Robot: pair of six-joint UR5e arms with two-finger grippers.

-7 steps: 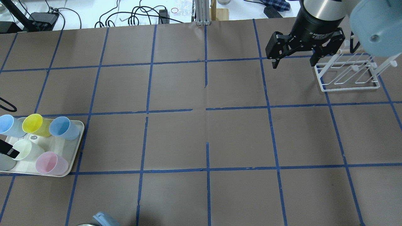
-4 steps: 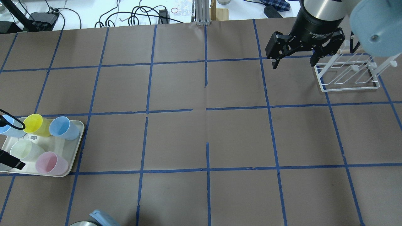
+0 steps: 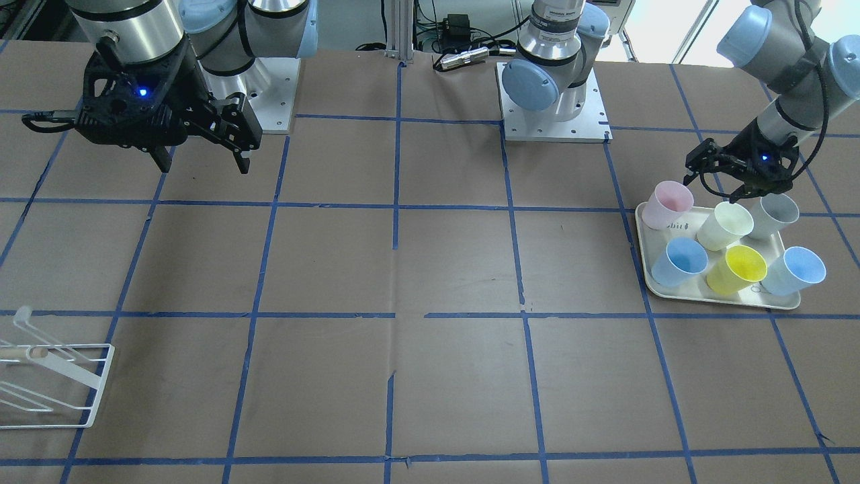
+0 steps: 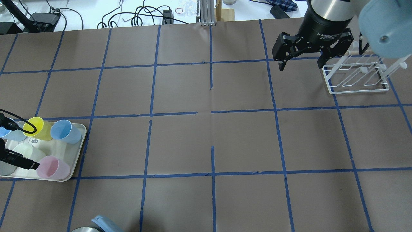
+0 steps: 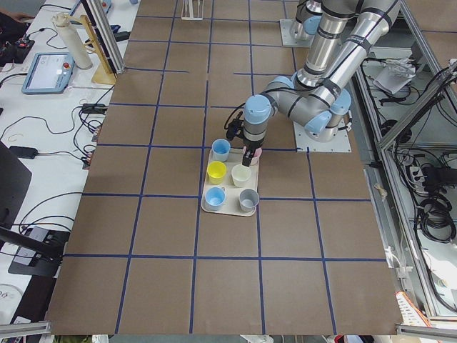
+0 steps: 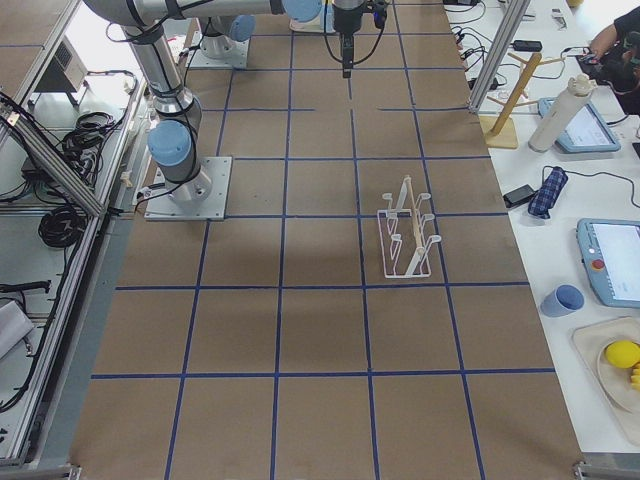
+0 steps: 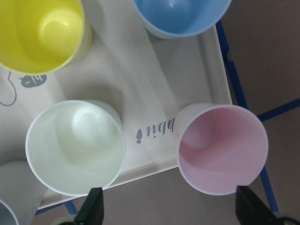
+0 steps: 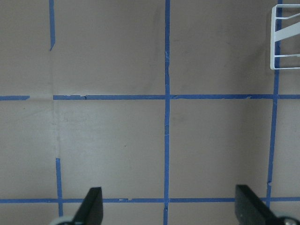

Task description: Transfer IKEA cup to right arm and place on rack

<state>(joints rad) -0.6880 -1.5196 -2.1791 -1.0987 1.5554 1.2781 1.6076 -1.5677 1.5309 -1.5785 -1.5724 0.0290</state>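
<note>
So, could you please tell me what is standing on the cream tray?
Six upright cups stand on the tray: the pink cup, a cream cup, a grey cup, a yellow cup and two light blue cups. They cover part of its printed lettering.

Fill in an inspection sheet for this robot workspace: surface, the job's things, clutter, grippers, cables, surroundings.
Surface: table covered in brown paper with a blue tape grid.
Job's things: pink cup upright at a corner of the cream tray, not gripped; white rack at the table's opposite end, no cup on it.
Clutter: cream cup, yellow cup, grey cup and blue cups share the tray.
Grippers: left gripper hovers over the pink and cream cups, jaws open, empty; right gripper hangs beside the rack, jaws open, empty.
Cables: black cable looped at the left wrist; loose leads on the white bench.
Surroundings: tablet on that bench.
</note>
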